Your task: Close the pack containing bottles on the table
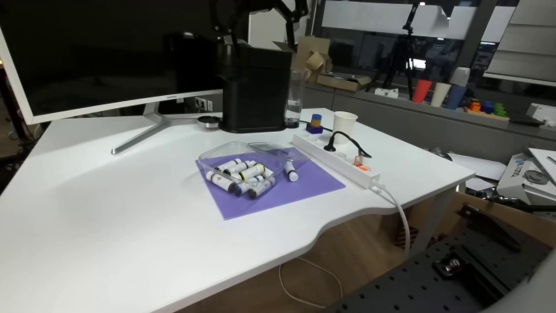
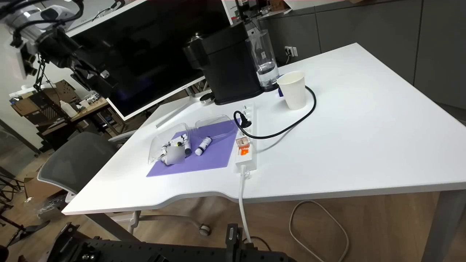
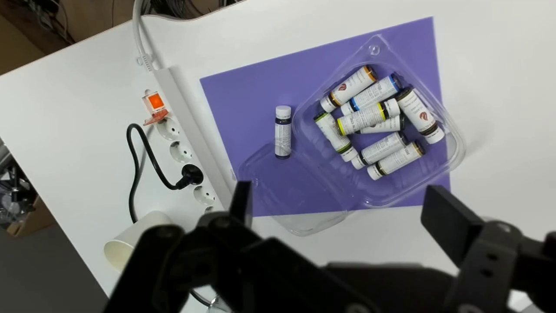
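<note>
Clear pack (image 3: 457,152) lies open on the white table (image 3: 499,87), labelled bottles (image 3: 366,119) inside

Eight bottles can be counted in the tray of the pack in the wrist view, some crossed over others. A lone bottle (image 3: 282,132) is seen outside, just beside the tray, on the purple sheet (image 3: 252,100); its lower end falls within the outline of the clear lid (image 3: 304,191), though whether it lies over or under the plastic cannot be told. The lid is folded out beside the tray, partly past the sheet's edge.

White labels are carried by the bottles, set off by bands of orange, yellow, blue and green. A dark red emblem is printed on two of them; the fine print is too small to be read. In an exterior view, part of the group is covered by a grey blurred patch (image 2: 176,155). On the lower bezel of the monitor (image 1: 108,52), small lettering seems to read SAMSUNG. Sideways lettering on a white box (image 1: 517,176) cannot be made out. An orange switch is shown on the power strip (image 1: 336,164), near the sheet.

The fingers of the gripper (image 3: 339,204) are spread wide apart.
</note>
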`<state>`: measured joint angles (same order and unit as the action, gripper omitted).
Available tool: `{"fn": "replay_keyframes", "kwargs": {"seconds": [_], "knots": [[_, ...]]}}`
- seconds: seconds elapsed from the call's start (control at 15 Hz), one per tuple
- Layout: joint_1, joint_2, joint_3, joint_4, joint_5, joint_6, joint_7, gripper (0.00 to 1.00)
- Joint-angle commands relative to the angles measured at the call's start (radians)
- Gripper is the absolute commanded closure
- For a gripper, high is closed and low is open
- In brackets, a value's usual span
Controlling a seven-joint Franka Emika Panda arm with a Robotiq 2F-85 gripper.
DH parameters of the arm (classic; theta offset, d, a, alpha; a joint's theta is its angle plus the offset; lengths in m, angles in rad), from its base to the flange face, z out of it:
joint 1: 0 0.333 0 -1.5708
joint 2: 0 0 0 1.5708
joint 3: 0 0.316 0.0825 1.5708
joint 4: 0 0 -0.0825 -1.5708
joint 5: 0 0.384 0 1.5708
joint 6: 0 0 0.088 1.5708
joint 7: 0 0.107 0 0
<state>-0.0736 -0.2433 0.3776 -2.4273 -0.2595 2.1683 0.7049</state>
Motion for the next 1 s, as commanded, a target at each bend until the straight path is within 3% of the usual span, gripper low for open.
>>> {"fn": "replay_keyframes", "kwargs": {"seconds": [0.0,0.4,0.67,0.93], "knots": [[0.039,-0.02,-0.056,-0.024,-0.044,0.056,0.137,0.0],[0.0,-0.046,-0.173,-0.164,-0.023,0.288,0.28,0.0],[-0.077,-0.023,-0.248,-0.279,-0.027,0.51,0.34,0.0],[-0.128,0.075,-0.362,-0.381,0.102,0.837,0.239,0.0]]}}
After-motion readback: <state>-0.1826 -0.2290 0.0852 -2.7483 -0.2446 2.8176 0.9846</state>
